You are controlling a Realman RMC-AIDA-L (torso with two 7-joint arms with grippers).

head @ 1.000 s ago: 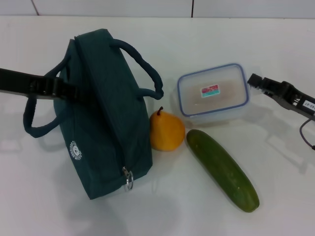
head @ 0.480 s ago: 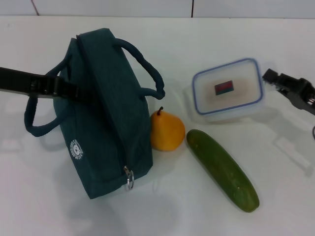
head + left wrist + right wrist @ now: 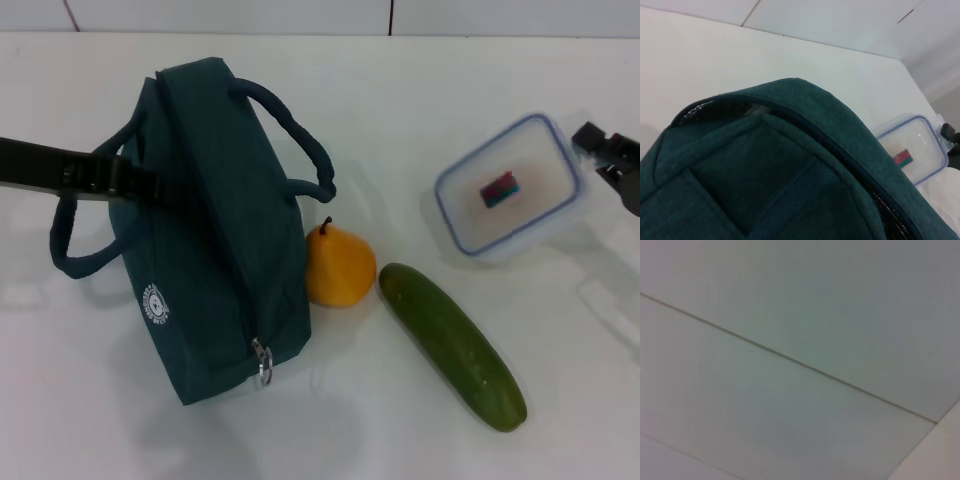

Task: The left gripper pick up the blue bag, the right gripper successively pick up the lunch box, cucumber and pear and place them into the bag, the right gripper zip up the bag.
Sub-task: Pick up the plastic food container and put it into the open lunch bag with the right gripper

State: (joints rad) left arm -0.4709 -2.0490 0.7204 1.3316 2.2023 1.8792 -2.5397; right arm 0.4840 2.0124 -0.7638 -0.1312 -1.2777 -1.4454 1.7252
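Observation:
The blue bag (image 3: 215,250) stands on the white table, its zip ring (image 3: 261,372) toward me. My left gripper (image 3: 150,187) reaches in from the left and grips the edge of the bag's opening by the near handle (image 3: 75,262). In the left wrist view the bag's top (image 3: 765,165) fills the lower part of the frame. At the far right, my right gripper (image 3: 592,148) is shut on the edge of the lunch box (image 3: 510,187), which hangs tilted above the table. The lunch box (image 3: 917,150) also shows in the left wrist view. The pear (image 3: 338,265) sits against the bag. The cucumber (image 3: 452,345) lies to its right.
The table (image 3: 400,90) is white, with a tiled wall behind it. The right wrist view shows only pale panels with a seam (image 3: 790,360).
The right gripper has carried the lunch box up and to the right, tilting it. The bag, left arm, pear and cucumber have not moved.

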